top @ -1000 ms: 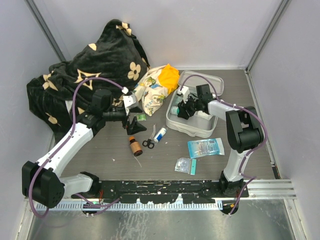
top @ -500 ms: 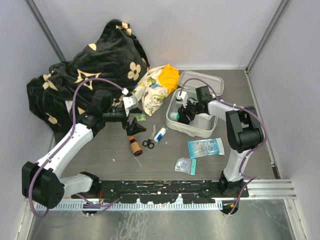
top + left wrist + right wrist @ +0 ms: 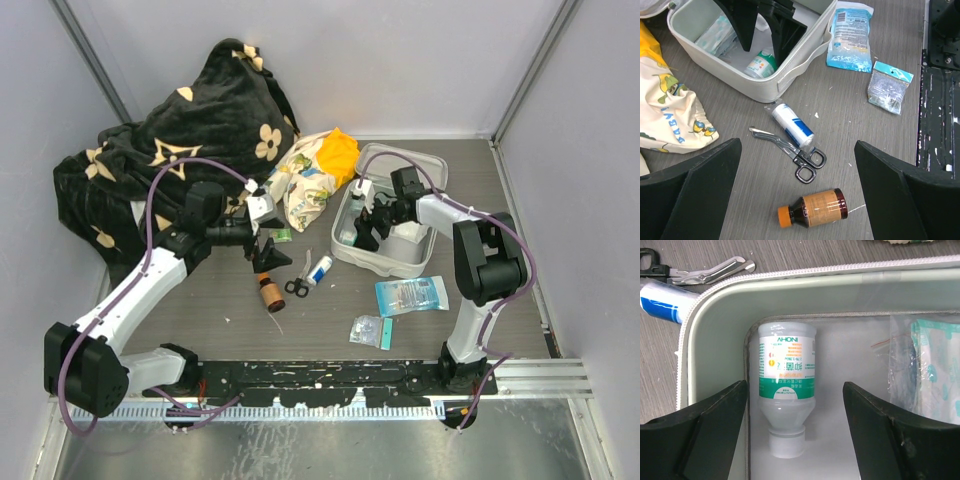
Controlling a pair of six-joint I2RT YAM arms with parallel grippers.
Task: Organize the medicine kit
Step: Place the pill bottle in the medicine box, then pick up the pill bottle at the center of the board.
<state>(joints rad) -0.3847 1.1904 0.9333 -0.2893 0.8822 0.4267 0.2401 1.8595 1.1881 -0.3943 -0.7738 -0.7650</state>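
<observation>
The medicine kit (image 3: 395, 262) is a white zip case lying open at the right, its lid (image 3: 420, 165) folded back. My right gripper (image 3: 366, 228) is down inside it and open. A white bottle with a green label (image 3: 786, 370) lies flat on the case floor between the jaws of the right gripper (image 3: 795, 407), touching neither. My left gripper (image 3: 268, 250) hovers wide open and empty over the loose items. A brown bottle with an orange cap (image 3: 815, 207) lies below it, between the jaws of the left gripper (image 3: 797, 145).
Black-handled scissors (image 3: 795, 155) and a blue-and-white tube (image 3: 791, 125) lie beside the kit wall (image 3: 790, 75). A blue packet (image 3: 411, 295) and a small clear packet (image 3: 368, 330) lie nearer the bases. A floral-and-orange cloth bundle (image 3: 315, 180) and a black blanket (image 3: 170, 150) fill the back left.
My right gripper has opened wider inside the case, and the white bottle it carried now lies loose on the case floor. The left arm has not moved.
</observation>
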